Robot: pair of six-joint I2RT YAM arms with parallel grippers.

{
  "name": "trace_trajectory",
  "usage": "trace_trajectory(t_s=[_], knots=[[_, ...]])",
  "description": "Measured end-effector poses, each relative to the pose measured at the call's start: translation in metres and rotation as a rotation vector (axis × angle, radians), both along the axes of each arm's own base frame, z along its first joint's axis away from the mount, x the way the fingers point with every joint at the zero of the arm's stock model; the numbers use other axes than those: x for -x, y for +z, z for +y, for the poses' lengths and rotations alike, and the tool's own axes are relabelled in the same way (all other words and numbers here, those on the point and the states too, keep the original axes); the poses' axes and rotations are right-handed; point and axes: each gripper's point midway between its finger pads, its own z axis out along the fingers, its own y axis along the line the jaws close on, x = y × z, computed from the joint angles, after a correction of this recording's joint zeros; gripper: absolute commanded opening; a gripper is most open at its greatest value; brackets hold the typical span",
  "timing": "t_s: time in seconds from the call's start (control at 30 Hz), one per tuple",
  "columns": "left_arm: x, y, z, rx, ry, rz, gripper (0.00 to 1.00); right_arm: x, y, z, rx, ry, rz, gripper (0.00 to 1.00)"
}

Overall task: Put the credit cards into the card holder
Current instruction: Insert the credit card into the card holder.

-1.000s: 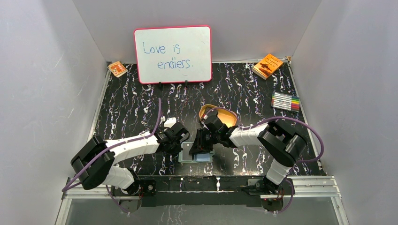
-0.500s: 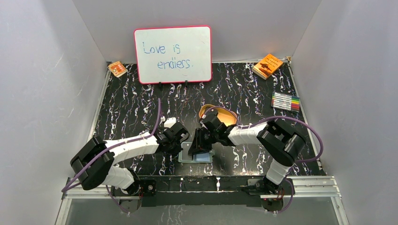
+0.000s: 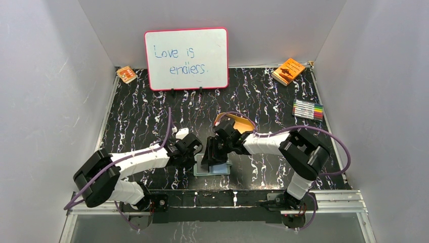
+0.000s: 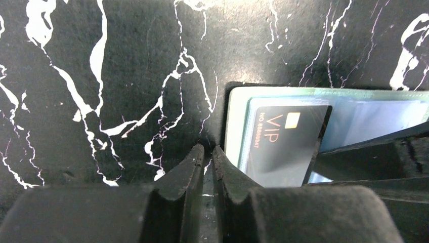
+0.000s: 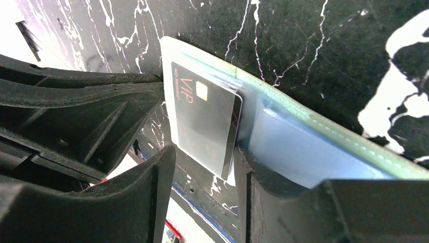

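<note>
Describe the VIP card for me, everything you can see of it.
Thin, glossy black VIP card with a gold chip and coppery "VIP" plus a number line. It lies flat on the open card holder, seemingly partly inside a clear sleeve. The right gripper straddles it, a finger by each long edge; whether they press it is unclear.

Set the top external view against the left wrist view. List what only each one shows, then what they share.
Only top external: the whiteboard, the marker set, an orange booklet at the back right, and the tan oval tray.
Only left wrist: the gold chip and VIP lettering on the black card, and that the left gripper has its jaws nearly together with nothing between them.
Both: the open green card holder lying on the black marbled table.
</note>
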Motion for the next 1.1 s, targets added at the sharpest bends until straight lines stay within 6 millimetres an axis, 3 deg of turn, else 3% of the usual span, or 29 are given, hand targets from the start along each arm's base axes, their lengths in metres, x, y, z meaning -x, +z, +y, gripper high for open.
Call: trace_trajectory(t_s=[0.4, 0.67, 0.77, 0.9, 1.1], knots=[[0.01, 0.005, 0.016, -0.04, 0.013, 0.015, 0.27, -0.005, 0.012, -0.016, 0.092, 0.001, -0.065, 0.74], [0.007, 0.014, 0.018, -0.036, 0.019, -0.009, 0.33, -0.014, 0.036, -0.011, 0.06, 0.011, -0.129, 0.73], [0.007, 0.015, 0.02, -0.039, 0.023, -0.015, 0.39, -0.019, 0.045, -0.013, 0.061, -0.004, -0.167, 0.72], [0.006, 0.026, 0.024, -0.026, 0.034, -0.045, 0.56, -0.042, 0.077, -0.025, 0.086, -0.066, -0.322, 0.75], [0.004, 0.056, 0.027, 0.054, 0.049, -0.128, 0.67, -0.102, 0.148, -0.059, 0.065, -0.185, -0.584, 0.75]])
